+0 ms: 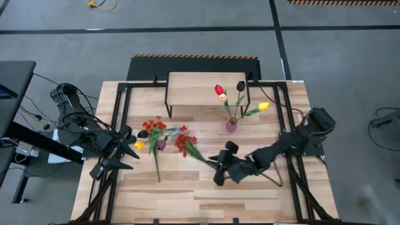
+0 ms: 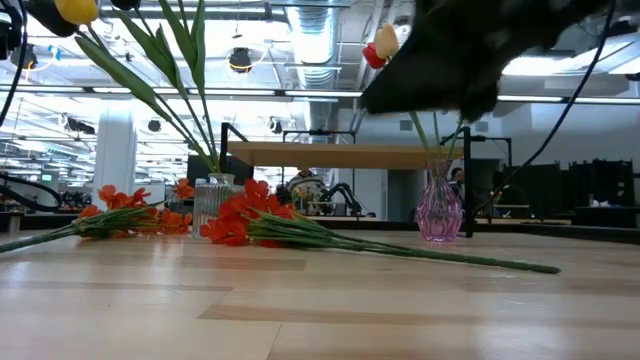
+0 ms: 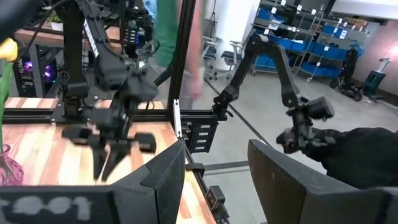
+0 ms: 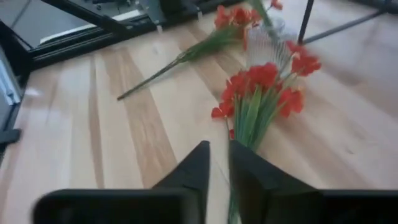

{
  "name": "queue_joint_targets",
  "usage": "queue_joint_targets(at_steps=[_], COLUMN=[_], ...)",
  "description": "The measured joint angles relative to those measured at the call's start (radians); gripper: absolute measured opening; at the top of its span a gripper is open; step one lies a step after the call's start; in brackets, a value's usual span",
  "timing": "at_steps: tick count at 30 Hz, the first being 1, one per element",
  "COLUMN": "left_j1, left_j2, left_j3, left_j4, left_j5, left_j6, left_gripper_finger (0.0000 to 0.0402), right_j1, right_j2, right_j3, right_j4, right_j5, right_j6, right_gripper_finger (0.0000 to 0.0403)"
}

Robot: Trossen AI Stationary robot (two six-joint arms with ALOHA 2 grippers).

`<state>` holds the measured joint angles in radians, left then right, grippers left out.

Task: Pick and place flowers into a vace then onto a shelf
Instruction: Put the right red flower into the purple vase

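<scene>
The right hand [image 1: 220, 167] is hovering low over the slatted wooden counter [image 1: 206, 200], at the stem end of a spray of red-orange blossoms [image 1: 185, 142] that is lying flat; in the right wrist view its two dark fingers [image 4: 198, 163] are standing slightly parted with the green stem running between them, and whether they are pinching that stem cannot be told. A second red-orange spray [image 1: 154, 127] is lying nearby, its long stem pointing toward the front edge, beside a ribbed clear glass [image 2: 212, 205] and a dark maroon tulip [image 1: 143, 134]. The left hand [image 1: 128, 149] is waiting at the left side of the counter, its fingers [image 3: 158, 177] spread, with a yellow tulip [image 1: 138, 145] showing just beside it; whether it is gripping that flower cannot be told. A small pink glass vase [image 1: 231, 126] is standing upright on the counter just in front of the shelf [image 1: 200, 87], holding a red tulip, a cream tulip [image 1: 219, 91], a dark tulip [image 1: 240, 86] and another yellow tulip [image 1: 264, 106]. The shelf, with its light plank top on black legs, is sitting at the back of the counter.
</scene>
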<state>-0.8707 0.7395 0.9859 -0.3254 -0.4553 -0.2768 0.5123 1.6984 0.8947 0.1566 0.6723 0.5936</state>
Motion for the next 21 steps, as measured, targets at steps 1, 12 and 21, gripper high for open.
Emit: queue_joint_targets(at_steps=[1,12,21], left_j1=[0.000,0.000,0.000], left_j2=[0.000,0.000,0.001], left_j3=[0.000,0.000,0.000], left_j4=[-0.001,-0.017,-0.033], left_j5=[0.000,0.002,0.001], left_j6=[0.000,-0.007,-0.008], left_gripper_finger=[0.0164,0.0164,0.0164], right_j1=[-0.012,-0.093,-0.137], right_j2=[0.026,0.257,0.431], right_j3=[0.000,0.065,0.207], right_j4=[0.028,0.125,-0.066], right_j5=[-0.012,-0.176,-0.139], right_j6=[0.000,-0.020,-0.026], right_gripper_finger=[0.0075,0.0236,0.0238])
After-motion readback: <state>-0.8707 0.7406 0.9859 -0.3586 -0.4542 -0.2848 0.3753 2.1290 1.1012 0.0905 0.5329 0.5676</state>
